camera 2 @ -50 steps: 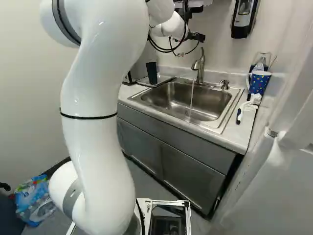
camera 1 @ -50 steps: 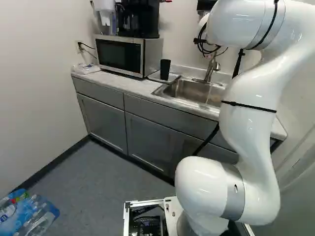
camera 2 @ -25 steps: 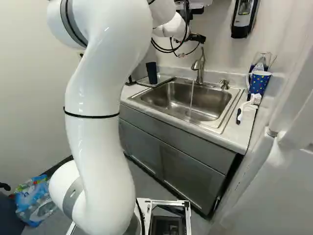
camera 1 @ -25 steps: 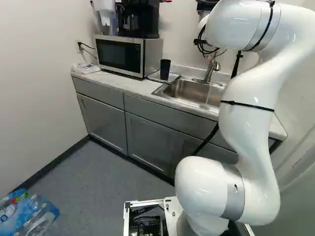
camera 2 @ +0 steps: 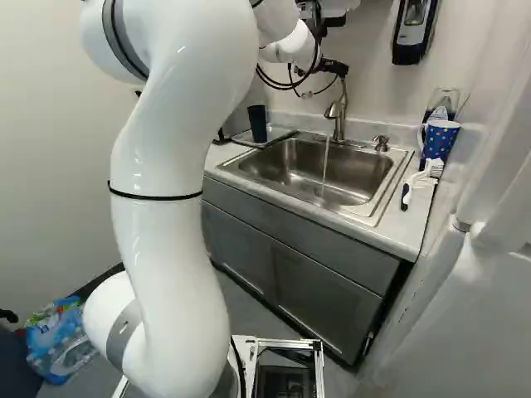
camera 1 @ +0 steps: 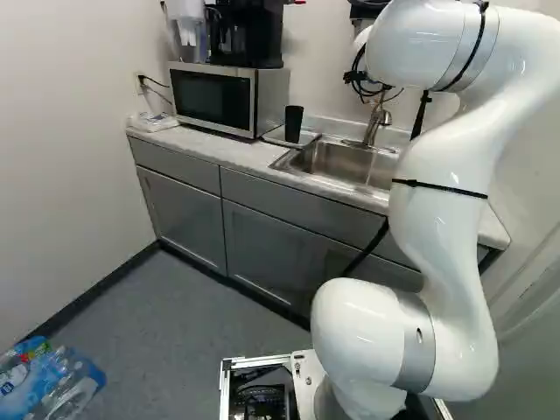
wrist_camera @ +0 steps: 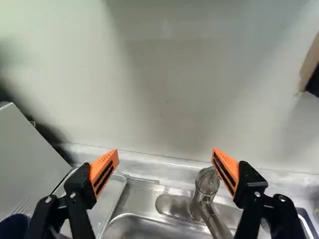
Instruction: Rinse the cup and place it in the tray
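In the left base view the white arm (camera 1: 437,219) hides the right end of the sink (camera 2: 274,166), while left of the sink the coffee maker (camera 1: 245,39) is cut off by the top edge. Also left of the sink, the dark cup (camera 1: 294,124) is largely cut off by the wrist view's edge, its inside too dark to make out. Right of the sink, the polka-dot mug (camera 2: 440,143) hides the lower part of a clear container (camera 2: 445,99).
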{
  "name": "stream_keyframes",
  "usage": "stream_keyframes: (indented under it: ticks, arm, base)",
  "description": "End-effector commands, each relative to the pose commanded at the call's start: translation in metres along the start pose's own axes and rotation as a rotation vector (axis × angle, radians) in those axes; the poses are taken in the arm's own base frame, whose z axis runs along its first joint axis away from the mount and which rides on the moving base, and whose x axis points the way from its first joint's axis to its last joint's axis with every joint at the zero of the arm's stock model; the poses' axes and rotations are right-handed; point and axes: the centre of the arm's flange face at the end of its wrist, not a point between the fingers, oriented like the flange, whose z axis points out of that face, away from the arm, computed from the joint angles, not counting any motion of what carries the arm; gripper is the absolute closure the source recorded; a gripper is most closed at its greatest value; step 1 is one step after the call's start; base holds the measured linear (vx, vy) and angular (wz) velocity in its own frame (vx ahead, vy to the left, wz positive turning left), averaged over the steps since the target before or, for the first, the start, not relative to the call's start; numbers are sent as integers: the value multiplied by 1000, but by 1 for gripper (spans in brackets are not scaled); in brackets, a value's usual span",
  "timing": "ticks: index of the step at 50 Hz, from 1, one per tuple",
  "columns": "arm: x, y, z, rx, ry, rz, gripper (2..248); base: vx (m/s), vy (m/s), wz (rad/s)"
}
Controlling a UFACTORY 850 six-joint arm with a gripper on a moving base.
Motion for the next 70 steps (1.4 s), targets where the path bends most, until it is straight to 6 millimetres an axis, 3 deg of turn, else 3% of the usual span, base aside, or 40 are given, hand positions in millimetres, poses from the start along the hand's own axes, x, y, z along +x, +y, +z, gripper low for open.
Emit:
stream_keyframes:
  ticks: [53, 70]
  arm:
    - [-2, 0, 0, -1, -22, 0, 3]
    - [-6, 3, -11, -5, -59, 1, 3]
  base:
    - [0, 0, 0]
    - [0, 0, 0]
